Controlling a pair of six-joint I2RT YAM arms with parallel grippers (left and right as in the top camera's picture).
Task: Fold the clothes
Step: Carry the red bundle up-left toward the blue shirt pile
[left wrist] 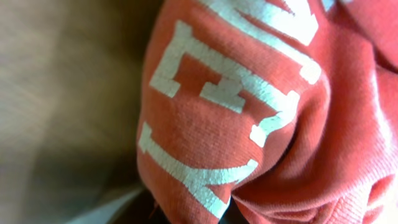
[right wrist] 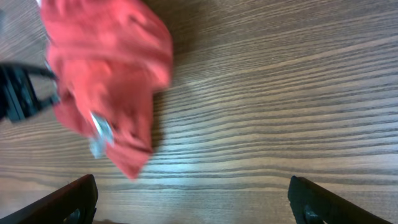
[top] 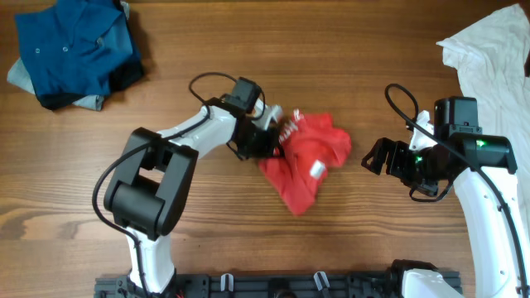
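Item: red shirt (top: 302, 165), unfolded, crumpled in a heap at mid-table (top: 248, 50); its long axis runs from the upper left, by the left gripper (top: 263, 136), down to a narrow point toward the near edge. Pale label (top: 316, 170) lies exposed on the right half of the heap. Left gripper: at the heap's upper-left edge, touching cloth; jaws are clamped on the cloth. Right gripper (top: 377, 157): fingers spread wide, holding nothing, right of the heap with bare wood between, level with its middle. Governing relation: the shirt lies to the right gripper's left and directly under the left gripper, so the left arm is nearer; a spreading move probably needs the right arm to cross that gap to the free right edge. Views: overhead alone gives both arms and the heap's outline; left wrist shows only white lettering (left wrist: 236, 93) on red cloth pressed close to the lens; right wrist shows the heap ahead, the label, and its own two parted tips. Also present: blue garments (top: 74, 50), far left corner; white garment (top: 493, 58), far right corner.
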